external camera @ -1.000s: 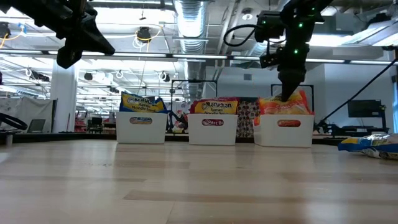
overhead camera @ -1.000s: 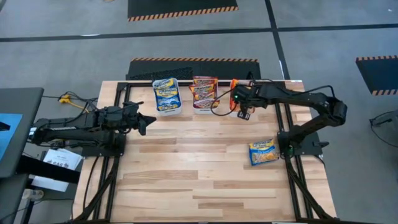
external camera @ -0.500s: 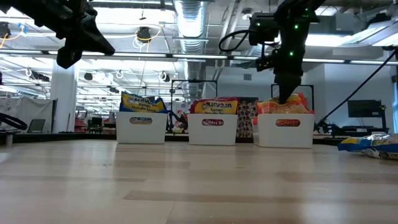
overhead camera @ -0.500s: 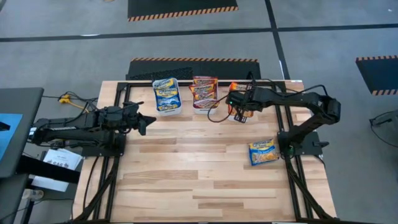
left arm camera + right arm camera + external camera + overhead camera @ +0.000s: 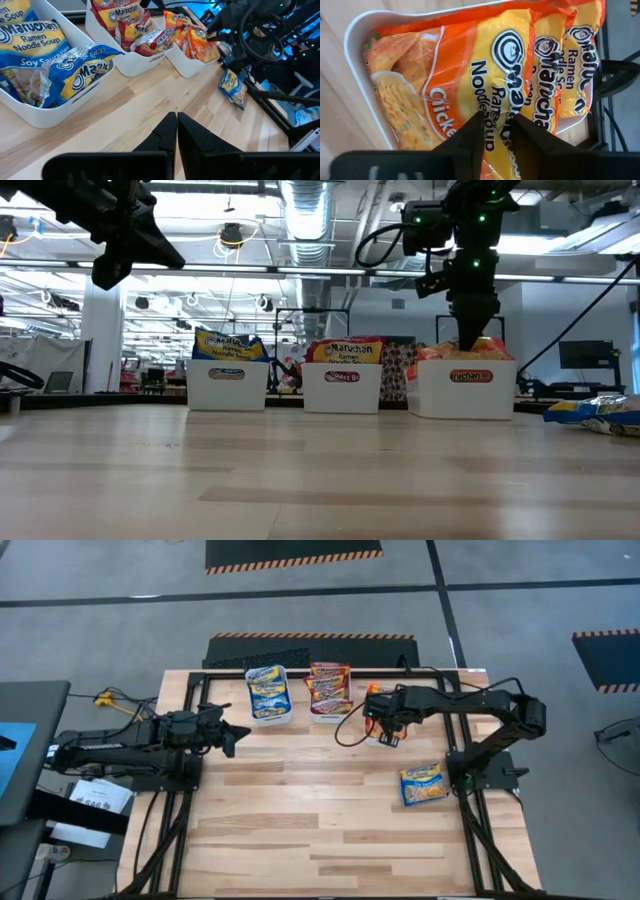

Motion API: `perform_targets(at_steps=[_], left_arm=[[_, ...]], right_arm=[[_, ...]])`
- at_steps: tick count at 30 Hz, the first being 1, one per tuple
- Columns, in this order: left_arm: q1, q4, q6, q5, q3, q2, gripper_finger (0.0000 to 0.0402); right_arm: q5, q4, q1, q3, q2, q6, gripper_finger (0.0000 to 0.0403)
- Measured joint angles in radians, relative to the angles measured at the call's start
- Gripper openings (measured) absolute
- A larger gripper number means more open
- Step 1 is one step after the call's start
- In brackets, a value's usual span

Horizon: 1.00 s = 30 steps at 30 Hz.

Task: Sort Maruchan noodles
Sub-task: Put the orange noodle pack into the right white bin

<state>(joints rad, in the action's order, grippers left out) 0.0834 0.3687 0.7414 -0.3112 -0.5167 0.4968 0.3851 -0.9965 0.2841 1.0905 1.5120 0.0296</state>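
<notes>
Sorting looks nearly done: blue, maroon and orange packets (image 5: 485, 80) fill the three bins (image 5: 465, 387), one blue packet (image 5: 423, 784) remains on the table, right gripper (image 5: 386, 726) part-open, holding nothing, over the orange bin, left gripper (image 5: 176, 131) shut, empty

Left pincer (image 5: 176, 131) closed, right pincer (image 5: 496, 131) parted

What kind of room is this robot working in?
Probably a robot lab or workshop: bare ceiling ducts overhead, striped floor mats, and a wooden table where two arms sort noodle packets into white bins.
</notes>
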Motion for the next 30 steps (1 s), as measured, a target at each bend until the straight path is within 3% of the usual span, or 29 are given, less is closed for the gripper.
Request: perform_targets(at_steps=[7, 18, 25, 30], left_arm=[[0.000, 0.000, 0.001, -0.012, 0.000, 0.000, 0.0000], [0.002, 0.000, -0.014, -0.019, 0.000, 0.000, 0.0000], [0.031, 0.000, -0.023, -0.021, 0.000, 0.000, 0.0000], [0.041, 0.000, -0.023, -0.011, 0.000, 0.000, 0.0000]], right_arm=[[0.007, -0.053, -0.003, 0.082, 0.000, 0.000, 0.0149], [0.033, -0.126, 0.089, 0.220, -0.002, 0.022, 0.0148], [-0.167, -0.126, 0.269, 0.224, 0.024, 0.026, 0.0147], [-0.283, -0.165, 0.296, 0.224, 0.066, 0.024, 0.0138]])
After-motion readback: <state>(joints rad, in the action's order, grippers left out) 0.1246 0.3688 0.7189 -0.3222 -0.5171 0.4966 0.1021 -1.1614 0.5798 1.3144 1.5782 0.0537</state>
